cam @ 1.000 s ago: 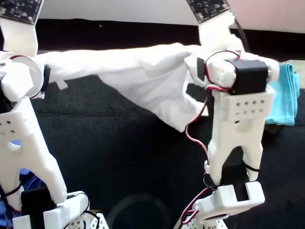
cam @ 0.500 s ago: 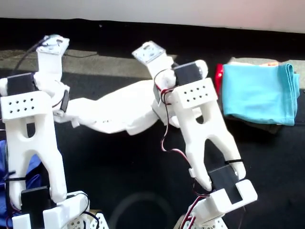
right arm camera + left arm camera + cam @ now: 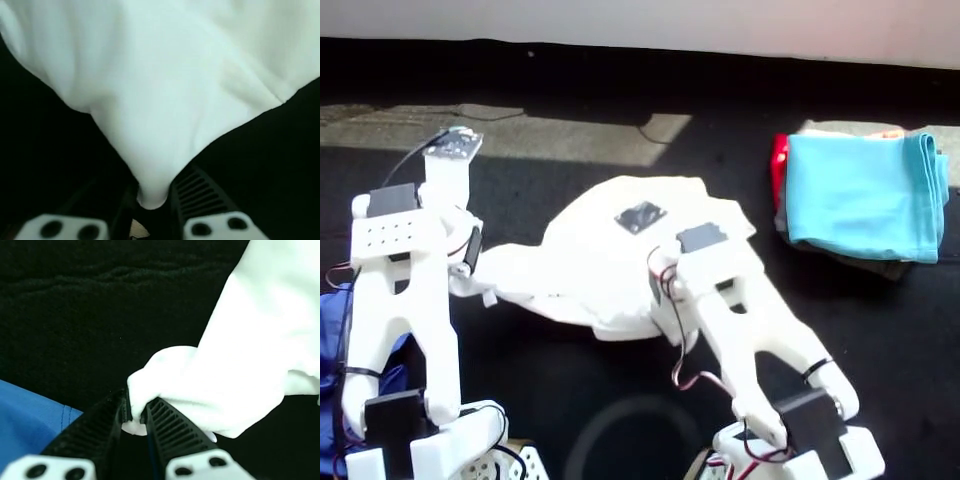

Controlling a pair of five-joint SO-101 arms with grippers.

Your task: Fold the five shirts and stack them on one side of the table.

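Observation:
A white shirt (image 3: pixel 590 260) lies bunched on the black table (image 3: pixel 570 110), strung between the two arms. My left gripper (image 3: pixel 475 275) is shut on its left end; the left wrist view shows the black fingers (image 3: pixel 170 427) pinching a fold of white shirt (image 3: pixel 250 340). At the shirt's right side, low over the table, my right gripper (image 3: pixel 655 290) is shut on another bunch, and its wrist view has white shirt (image 3: pixel 165 85) spreading away from the right gripper (image 3: pixel 152 200). A stack of folded shirts (image 3: pixel 865 195), teal on top, sits at the far right.
A blue shirt (image 3: pixel 332 365) lies at the table's near left edge beside the left arm's base, with its blue cloth (image 3: pixel 30 417) close to the left gripper (image 3: pixel 135 417). Bare black cloth stretches along the back and in front of the folded stack.
Both arms have come down and toward the near side. The white shirt, held high and stretched wide a second ago, now rests bunched on the table between them.

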